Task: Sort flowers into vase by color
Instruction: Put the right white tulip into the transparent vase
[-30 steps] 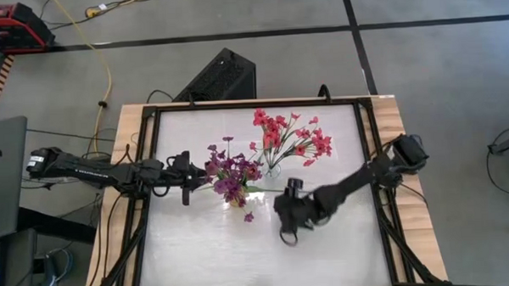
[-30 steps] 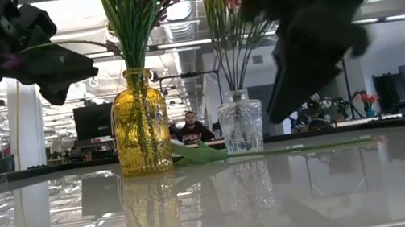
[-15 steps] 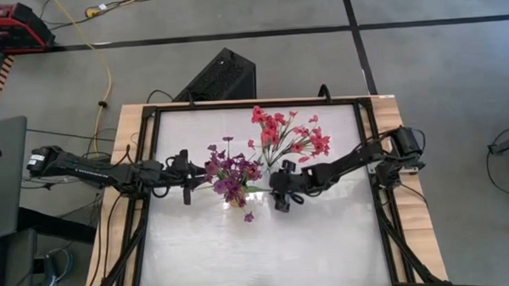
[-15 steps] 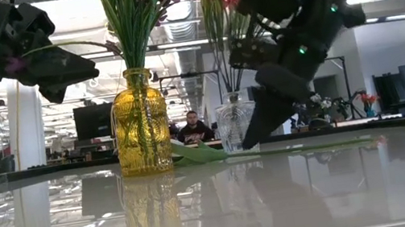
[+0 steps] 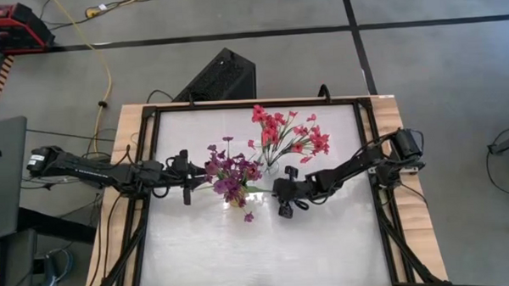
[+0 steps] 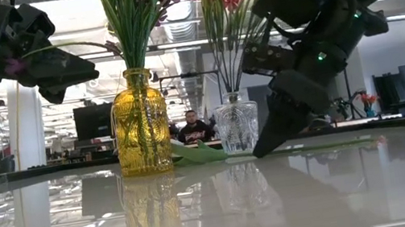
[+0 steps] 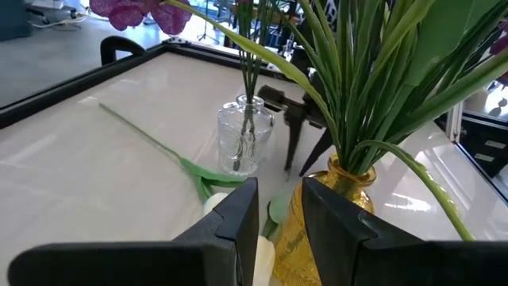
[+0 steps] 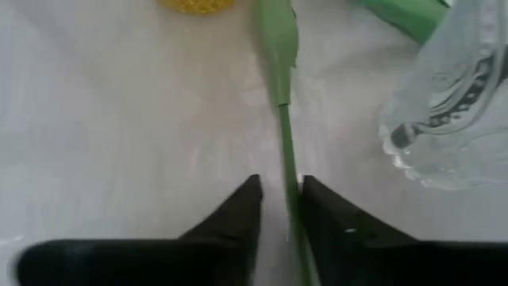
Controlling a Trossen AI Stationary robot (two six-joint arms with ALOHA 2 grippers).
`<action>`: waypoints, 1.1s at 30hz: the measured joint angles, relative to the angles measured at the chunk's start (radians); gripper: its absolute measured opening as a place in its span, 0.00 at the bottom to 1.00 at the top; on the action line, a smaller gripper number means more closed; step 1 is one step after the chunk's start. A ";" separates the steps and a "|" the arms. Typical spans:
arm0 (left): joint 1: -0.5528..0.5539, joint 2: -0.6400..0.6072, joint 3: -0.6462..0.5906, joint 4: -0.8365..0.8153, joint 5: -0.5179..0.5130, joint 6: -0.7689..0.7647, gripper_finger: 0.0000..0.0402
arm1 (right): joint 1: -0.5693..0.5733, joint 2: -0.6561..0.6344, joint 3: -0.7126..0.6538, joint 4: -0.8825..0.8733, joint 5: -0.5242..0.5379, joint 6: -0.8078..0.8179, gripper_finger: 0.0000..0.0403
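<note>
High view: right end effector low at desk centre, by purple flowers. Low view: its tips meet a thin green stem lying right of the clear glass vase. Right wrist view: fingers narrowed on that stem. Left end effector hovers narrow, empty.

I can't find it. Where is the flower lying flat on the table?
In the low view its green stem lies on the table, right of the clear vase, between the right gripper's fingertips.

Stem end hidden between right end effector fingers.
</note>
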 joint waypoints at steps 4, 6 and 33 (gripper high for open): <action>0.000 0.000 0.000 0.000 0.000 0.000 0.22 | 0.031 0.001 0.001 -0.015 0.008 0.019 0.12; 0.000 0.000 0.000 0.000 0.000 0.000 0.22 | 0.046 -0.002 0.001 -0.022 0.020 0.061 0.05; 0.000 0.000 0.000 0.002 0.001 -0.007 0.22 | 0.348 -0.297 -0.004 -0.420 0.038 0.729 0.22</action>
